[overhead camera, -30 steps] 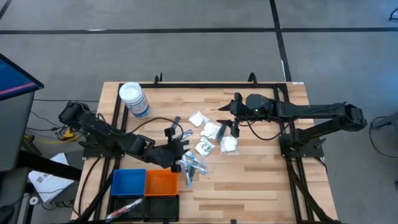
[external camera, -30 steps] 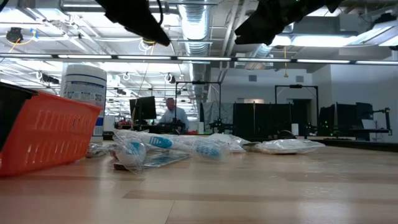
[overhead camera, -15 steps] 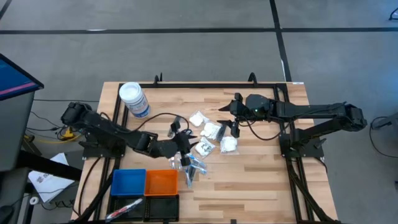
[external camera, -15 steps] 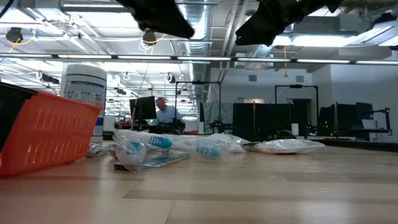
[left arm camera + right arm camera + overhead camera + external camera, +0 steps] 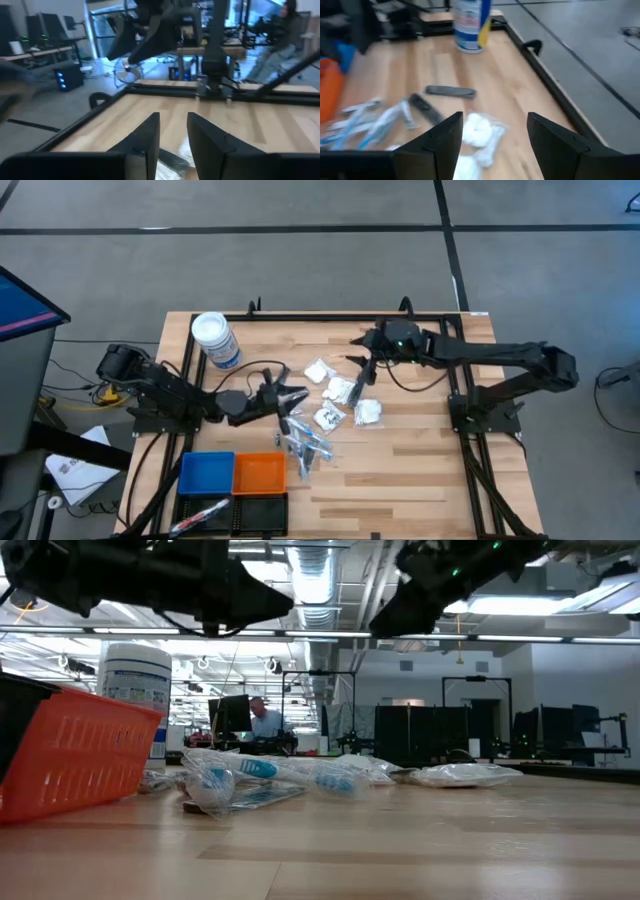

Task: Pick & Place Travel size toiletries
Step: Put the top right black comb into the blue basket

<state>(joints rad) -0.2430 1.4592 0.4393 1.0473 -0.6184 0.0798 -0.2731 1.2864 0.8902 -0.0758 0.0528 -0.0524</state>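
Centrally on the table, the white packets and silvery-blue tubes are spread; the left claw is held above them, fingers narrowly apart, nothing gripped; the right claw is poised over the packets, fingers set wide apart and empty; the jar is stood near the far-left corner.

No lettering is legible anywhere; the jar label is unreadable.
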